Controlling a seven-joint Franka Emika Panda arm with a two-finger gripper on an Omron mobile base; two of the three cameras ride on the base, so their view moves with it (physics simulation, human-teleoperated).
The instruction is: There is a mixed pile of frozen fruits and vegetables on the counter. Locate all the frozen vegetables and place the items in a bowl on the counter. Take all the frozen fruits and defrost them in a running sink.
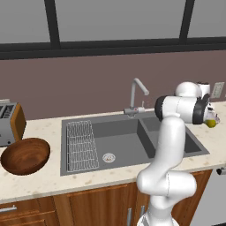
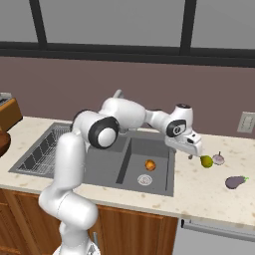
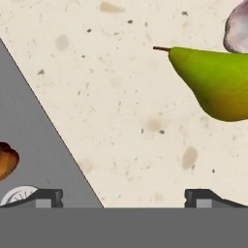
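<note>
My gripper (image 2: 191, 154) hangs open and empty just above the beige counter (image 3: 121, 97), right of the sink (image 2: 127, 149). In the hand view its fingertips (image 3: 46, 197) stand wide apart over bare stone. The yellow-green pear (image 3: 218, 82) lies on its side slightly ahead and to the right of the jaws, not touching them; it also shows as the pear (image 2: 206, 161) and the pear (image 1: 212, 123). The pale bulb (image 2: 218, 159) sits right behind it. Farther right lies the purple eggplant (image 2: 235, 182). The orange piece (image 2: 150, 165) rests in the smaller basin. The wooden bowl (image 1: 25, 156) stands far left.
A curved silver tap (image 1: 137, 95) rises behind the sink, and a wire rack (image 1: 81, 145) lies in the large basin. A toaster (image 1: 9, 123) stands behind the bowl. The small basin's drain (image 2: 145, 180) is near the orange piece. A wall socket (image 2: 245, 122) is at the right.
</note>
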